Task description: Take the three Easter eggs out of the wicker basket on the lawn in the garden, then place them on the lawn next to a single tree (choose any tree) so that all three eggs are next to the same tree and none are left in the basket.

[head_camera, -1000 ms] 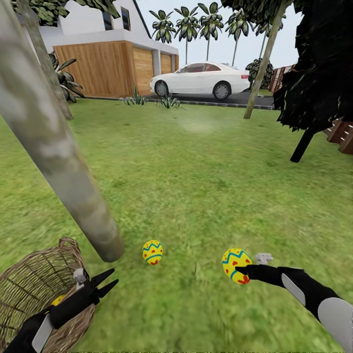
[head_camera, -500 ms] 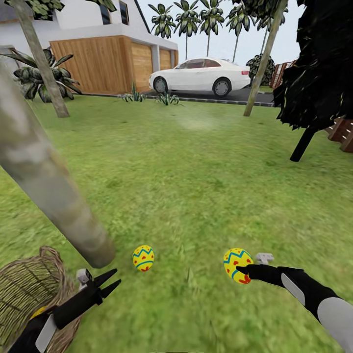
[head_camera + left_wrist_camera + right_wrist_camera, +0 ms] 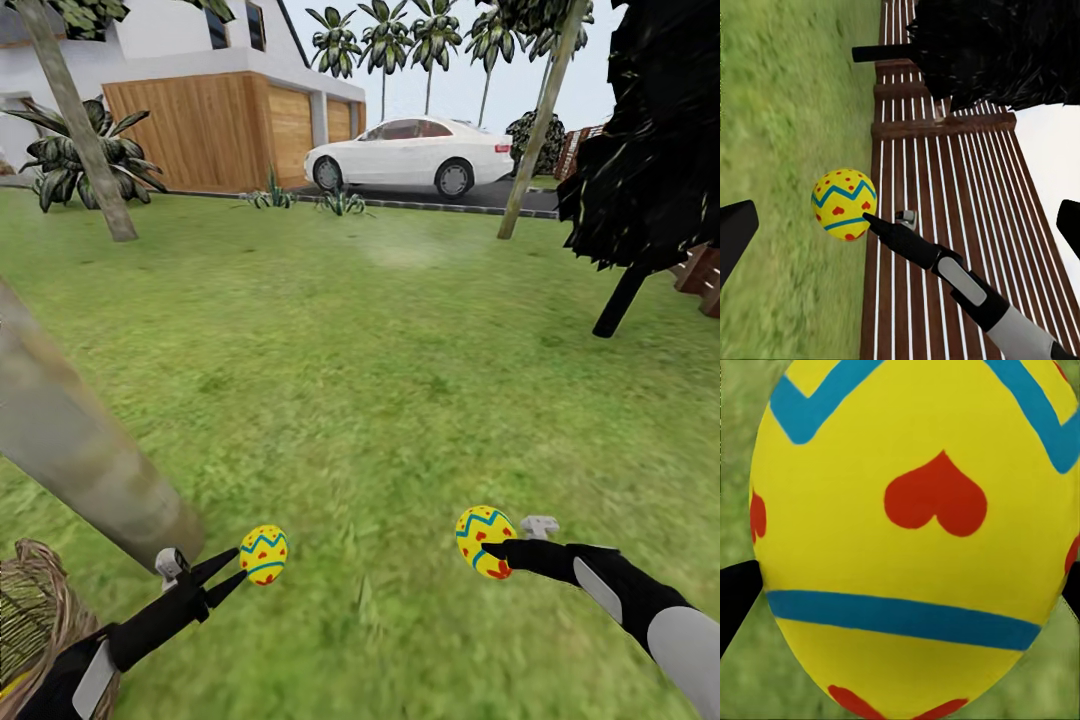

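My right fingers [image 3: 497,557] pinching egg [image 3: 482,541], well right of tree [image 3: 85,455]; left fingers [image 3: 226,574] spread, nearer trunk, beside grounded egg [image 3: 263,554].

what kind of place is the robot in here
Most likely a house's front garden. A wide lawn runs up to a house with wooden garage doors and a white car parked on the drive, with palms behind and a brown slatted fence along one side.

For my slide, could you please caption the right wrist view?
Right tool gripping a yellow Easter egg above the lawn.
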Available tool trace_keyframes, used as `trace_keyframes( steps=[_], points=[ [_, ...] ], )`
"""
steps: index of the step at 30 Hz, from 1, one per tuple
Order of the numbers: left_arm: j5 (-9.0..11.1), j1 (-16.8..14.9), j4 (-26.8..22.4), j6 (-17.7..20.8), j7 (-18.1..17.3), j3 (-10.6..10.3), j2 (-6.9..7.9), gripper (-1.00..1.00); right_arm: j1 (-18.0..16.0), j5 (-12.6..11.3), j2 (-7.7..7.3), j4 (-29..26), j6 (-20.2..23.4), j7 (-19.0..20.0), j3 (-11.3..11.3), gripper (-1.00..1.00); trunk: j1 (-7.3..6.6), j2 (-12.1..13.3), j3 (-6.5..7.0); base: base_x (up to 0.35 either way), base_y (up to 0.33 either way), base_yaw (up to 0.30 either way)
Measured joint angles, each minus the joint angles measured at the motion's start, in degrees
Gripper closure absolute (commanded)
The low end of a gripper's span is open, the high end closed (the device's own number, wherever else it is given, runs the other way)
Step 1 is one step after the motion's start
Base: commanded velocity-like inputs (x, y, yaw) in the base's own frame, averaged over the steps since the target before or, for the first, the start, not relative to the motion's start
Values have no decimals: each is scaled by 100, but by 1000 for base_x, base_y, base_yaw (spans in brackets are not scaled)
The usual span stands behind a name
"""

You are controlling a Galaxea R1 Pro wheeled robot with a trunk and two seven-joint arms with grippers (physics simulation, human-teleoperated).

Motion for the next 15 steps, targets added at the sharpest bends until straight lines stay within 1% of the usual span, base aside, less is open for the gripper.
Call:
trace_keyframes(
  steps=[6, 7, 8, 10, 12, 14, 15],
  points=[
    [-1, 2, -2, 0, -1, 3, 0, -100, 4, -1, 6, 2, -2, -9, 9, 100, 1, 0, -3, 6, -5, 273],
    [-2, 1, -2, 0, -1, 3, 0, -100, 5, -3, 33, 1, 0, -10, 9, 100, 1, 0, -7, 0, 0, 234],
    [1, 0, -2, 0, -1, 3, 0, -100, 1, 15, 97, 5, 2, -22, 10, 100, 2, 0, -12, 0, 0, 228],
    [4, 2, -2, 0, -1, 3, 0, -100, 4, 235, 195, 3, 5, -331, 12, 100, 2, 0, -24, 0, 0, 226],
    [4, 3, -1, 0, -1, 3, 0, -100, 1, 384, 407, 8, 9, -799, 6, 100, 2, 0, -35, 0, 0, 233],
    [2, -1, -2, 0, -1, 3, 0, -100, 3, 420, 574, 4, 16, -1265, 10, 100, 2, 0, -44, 0, 0, 242],
    [-1, 2, -2, 0, -1, 3, 5, -100, 1, 425, 594, 3, 15, -1316, 10, 100, 1, 0, -49, 0, 0, 242]
  ],
)
